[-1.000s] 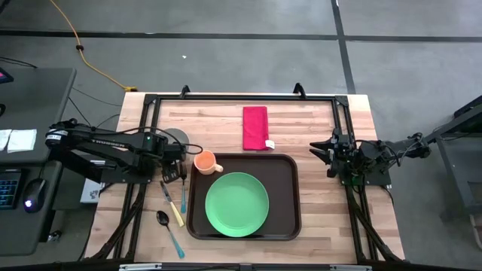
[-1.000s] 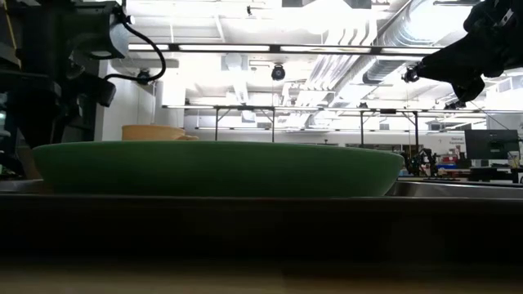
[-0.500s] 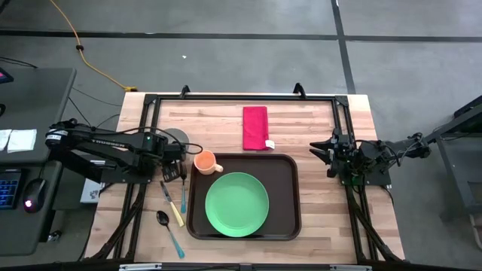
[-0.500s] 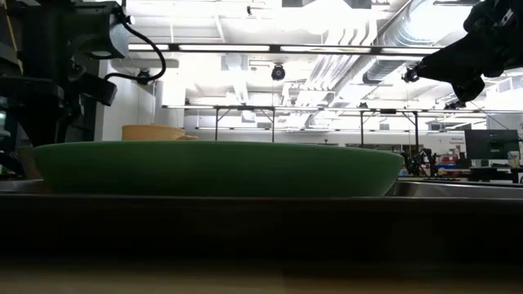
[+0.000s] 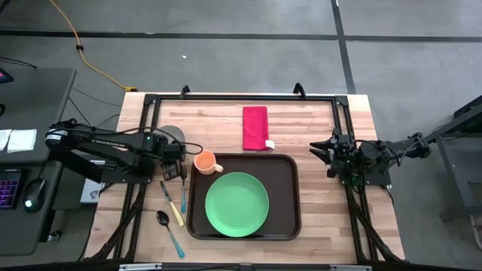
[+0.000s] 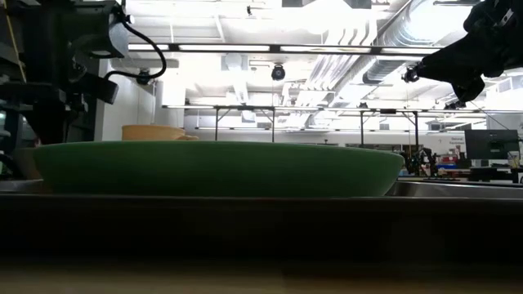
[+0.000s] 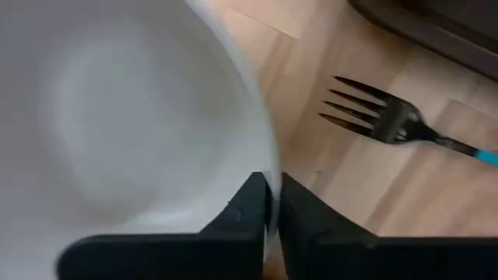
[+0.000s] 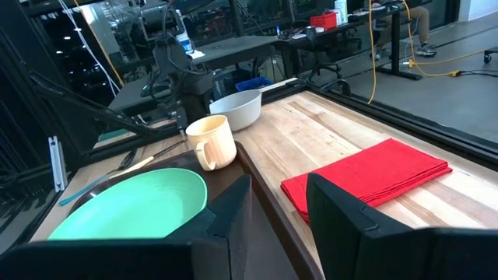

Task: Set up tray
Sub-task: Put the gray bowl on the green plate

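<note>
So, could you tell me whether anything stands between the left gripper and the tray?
The fork does: the left gripper, pinching the bowl by its rim, sits just left of the tray. The orange mug fills the tray's nearest corner.

Lab or workshop: exposed ceiling ducts [image 6: 384, 57], workbenches [image 8: 233, 50], concrete floor [image 5: 226, 60].

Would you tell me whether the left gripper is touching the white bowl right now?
Touching: in the left wrist view the left gripper has its two fingers closed on the white bowl's rim.
</note>
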